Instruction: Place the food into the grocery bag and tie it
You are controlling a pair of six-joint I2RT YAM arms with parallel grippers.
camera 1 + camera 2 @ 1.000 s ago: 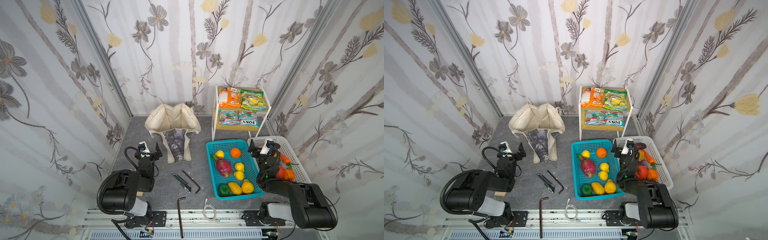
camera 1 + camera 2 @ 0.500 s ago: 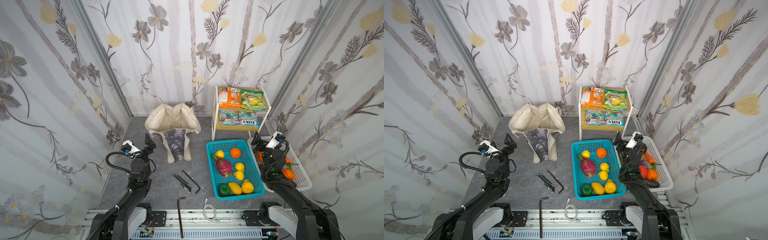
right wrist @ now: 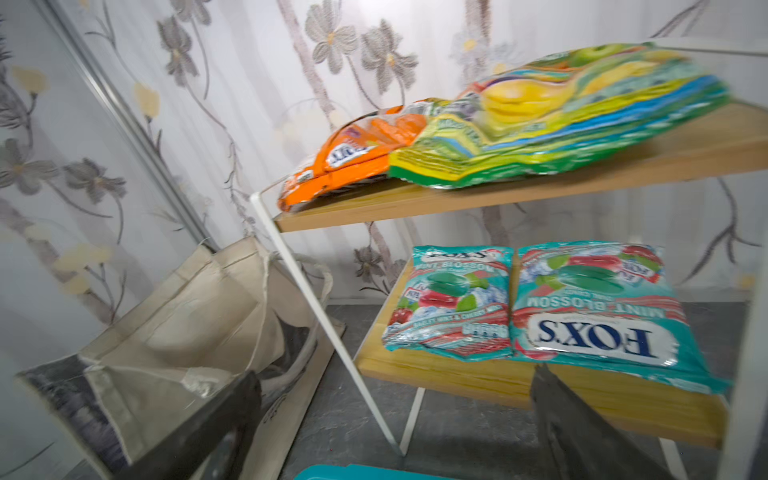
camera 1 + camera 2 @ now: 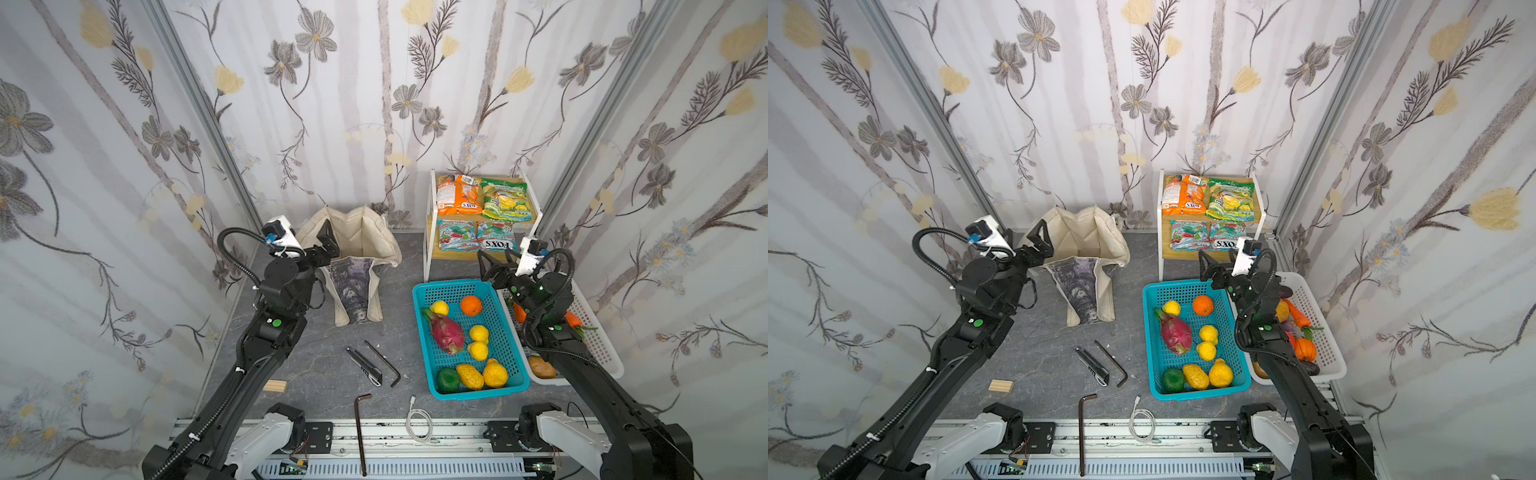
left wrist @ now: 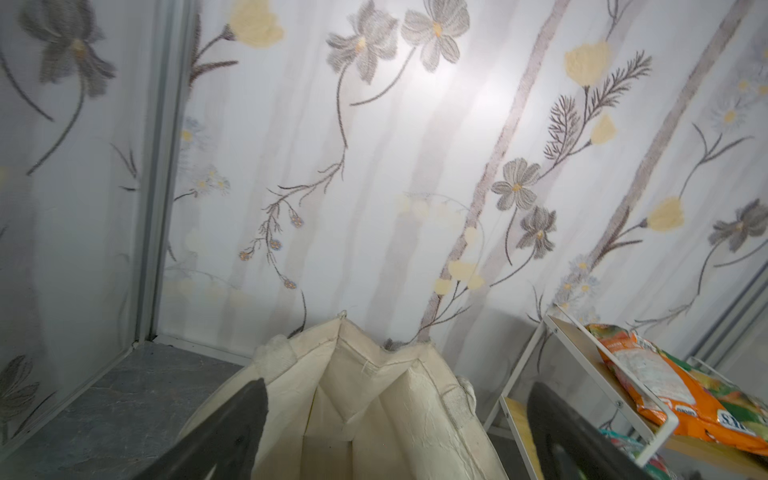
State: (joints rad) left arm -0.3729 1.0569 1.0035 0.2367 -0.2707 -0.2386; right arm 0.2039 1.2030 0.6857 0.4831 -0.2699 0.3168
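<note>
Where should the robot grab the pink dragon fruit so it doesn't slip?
Probably around its fat middle, coming straight down from above. The dragon fruit lies on its side in the turquoise basket, whose walls block a sideways reach. Close across its short width, not its tapered ends.

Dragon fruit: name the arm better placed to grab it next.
Right. The right fingers, open, hover at the turquoise basket's far rim near the dragon fruit; the left fingers are at the grocery bag.

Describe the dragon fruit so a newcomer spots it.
Find the turquoise basket right of the cream tote in a top view. The dragon fruit lies inside near its left wall; unlike the yellow lemons beside it, it is pink and elongated.
</note>
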